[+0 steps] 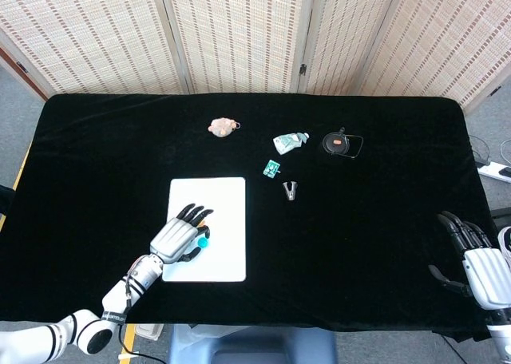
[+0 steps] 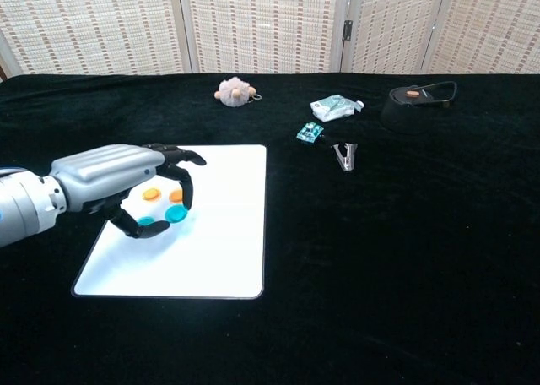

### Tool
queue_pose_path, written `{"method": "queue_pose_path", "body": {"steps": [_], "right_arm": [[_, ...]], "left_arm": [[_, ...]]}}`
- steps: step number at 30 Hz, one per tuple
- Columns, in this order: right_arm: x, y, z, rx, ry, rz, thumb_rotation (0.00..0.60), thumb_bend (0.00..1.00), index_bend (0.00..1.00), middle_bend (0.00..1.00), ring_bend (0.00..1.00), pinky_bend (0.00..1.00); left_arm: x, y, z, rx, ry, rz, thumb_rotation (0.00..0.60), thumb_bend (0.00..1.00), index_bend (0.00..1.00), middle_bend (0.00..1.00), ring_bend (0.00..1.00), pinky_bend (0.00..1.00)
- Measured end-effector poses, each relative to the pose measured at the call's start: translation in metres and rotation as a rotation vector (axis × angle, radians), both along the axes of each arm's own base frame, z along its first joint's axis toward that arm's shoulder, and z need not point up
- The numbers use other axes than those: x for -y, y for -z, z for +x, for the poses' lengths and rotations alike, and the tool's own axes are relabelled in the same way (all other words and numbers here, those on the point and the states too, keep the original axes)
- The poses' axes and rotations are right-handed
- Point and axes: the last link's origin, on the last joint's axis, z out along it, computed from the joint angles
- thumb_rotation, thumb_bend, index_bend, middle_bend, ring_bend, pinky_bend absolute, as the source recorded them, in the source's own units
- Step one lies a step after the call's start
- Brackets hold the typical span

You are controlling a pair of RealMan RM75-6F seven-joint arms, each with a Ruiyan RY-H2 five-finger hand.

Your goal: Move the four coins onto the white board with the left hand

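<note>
Holding the last cyan coin [image 2: 176, 215] pinched in the left hand [image 2: 135, 187], just above the white board [image 2: 221, 233], beside three coins already there. Next, judging by this: lowering and releasing it onto bare board.

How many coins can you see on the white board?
4: two orange coins lie on the white board under the left hand, one blue coin lies beside them, and another blue coin is at the fingertips.
</note>
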Motion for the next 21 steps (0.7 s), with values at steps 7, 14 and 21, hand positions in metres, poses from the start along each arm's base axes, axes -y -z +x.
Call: {"method": "queue_pose_path", "body": {"steps": [7, 14, 21], "right_arm": [[-0.0008, -0.0002, -0.0015, 0.001, 0.007, 0.000, 0.600, 0.30, 0.01, 0.10, 0.15, 0.13], [-0.0003, 0.0002, -0.0018, 0.001, 0.007, 0.000, 0.600, 0.30, 0.01, 0.10, 0.15, 0.13], [0.0001, 0.0006, -0.0013, 0.000, 0.005, 0.002, 0.600, 0.30, 0.01, 0.10, 0.15, 0.13]], "left_arm": [[-0.0017, 0.0089, 0.0014, -0.024, -0.008, -0.013, 0.600, 0.46, 0.49, 0.11, 0.00, 0.00], [-0.0040, 0.0106, -0.0025, -0.047, -0.022, -0.005, 0.600, 0.46, 0.48, 0.11, 0.00, 0.00], [-0.0023, 0.0097, -0.0048, -0.052, -0.027, -0.006, 0.600, 0.46, 0.48, 0.11, 0.00, 0.00]]}}
